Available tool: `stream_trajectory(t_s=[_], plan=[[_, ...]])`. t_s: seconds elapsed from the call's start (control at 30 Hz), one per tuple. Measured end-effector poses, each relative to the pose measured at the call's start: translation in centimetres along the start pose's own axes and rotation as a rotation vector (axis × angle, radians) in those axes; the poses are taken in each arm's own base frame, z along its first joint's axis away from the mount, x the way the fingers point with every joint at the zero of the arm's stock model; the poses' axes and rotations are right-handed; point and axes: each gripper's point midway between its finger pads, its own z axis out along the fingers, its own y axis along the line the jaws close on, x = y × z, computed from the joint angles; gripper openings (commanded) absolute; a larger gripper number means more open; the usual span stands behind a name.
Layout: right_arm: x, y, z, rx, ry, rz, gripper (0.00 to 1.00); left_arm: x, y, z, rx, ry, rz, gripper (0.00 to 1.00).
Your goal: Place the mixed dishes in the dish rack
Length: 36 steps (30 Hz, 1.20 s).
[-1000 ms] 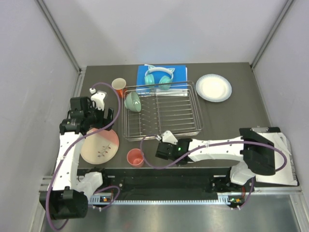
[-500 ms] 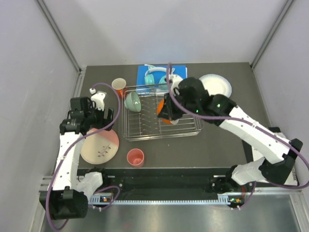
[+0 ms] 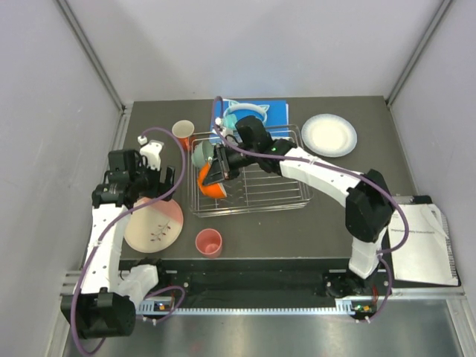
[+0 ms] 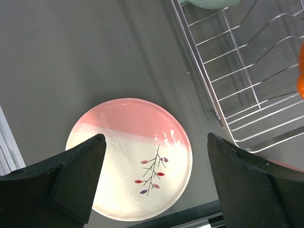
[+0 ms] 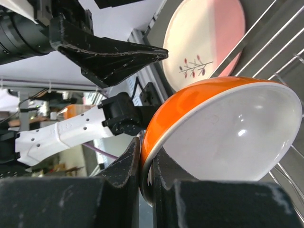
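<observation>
Dishes being loaded by 2 robot arms at a dark table. Right gripper (image 3: pixel 216 172) is clenched on the rim of an orange bowl (image 3: pixel 210 184), holding it tilted over the left end of the dish rack (image 3: pixel 275 186), just beside a mint green bowl (image 3: pixel 203 155) that sits in the rack. Whether the orange bowl touches the wires cannot be told. Left gripper (image 4: pixel 156 138) hangs spread wide and empty above the pink-and-cream plate (image 4: pixel 129 159), which lies flat on the table beside the rack.

To seat the bowl well, the arm should probably lower it on edge between 2 wires, clear of the mint bowl, and let go only once the wires carry it.

Only the right wrist view shows the pinch: 1 finger on the orange outside, 1 inside the white hollow. Only the overhead view shows which part of the rack lies beneath.
</observation>
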Motion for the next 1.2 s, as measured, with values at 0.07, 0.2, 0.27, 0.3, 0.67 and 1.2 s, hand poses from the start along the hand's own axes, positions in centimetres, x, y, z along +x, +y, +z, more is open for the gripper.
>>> stream_trajectory(t_s=[0.07,0.2,0.27,0.3,0.67,1.2], plan=[[0.2,-0.1,0.5,-0.029,0.018,0.023,0.00,0.0,0.0,0.0,-0.001,-0.005,0.001,0.92],[-1.2,1.4,0.6,-0.131,-0.012,0.019,0.00,0.3,-0.1,0.1,0.000,-0.003,0.000,0.92],[-1.9,1.9,0.6,-0.174,-0.031,0.023,0.00,0.3,-0.1,0.1,0.000,-0.003,-0.002,0.92],[-2.2,2.1,0.7,-0.197,-0.037,0.024,0.00,0.3,-0.1,0.1,-0.001,-0.004,-0.003,0.92],[-0.2,-4.2,4.5,-0.259,0.002,0.266,0.00,0.4,-0.1,0.2,-0.001,-0.004,-0.010,0.92],[-0.6,-5.5,4.1,-0.295,-0.027,0.297,0.65,0.5,-0.1,0.3,0.000,-0.002,-0.011,0.92]])
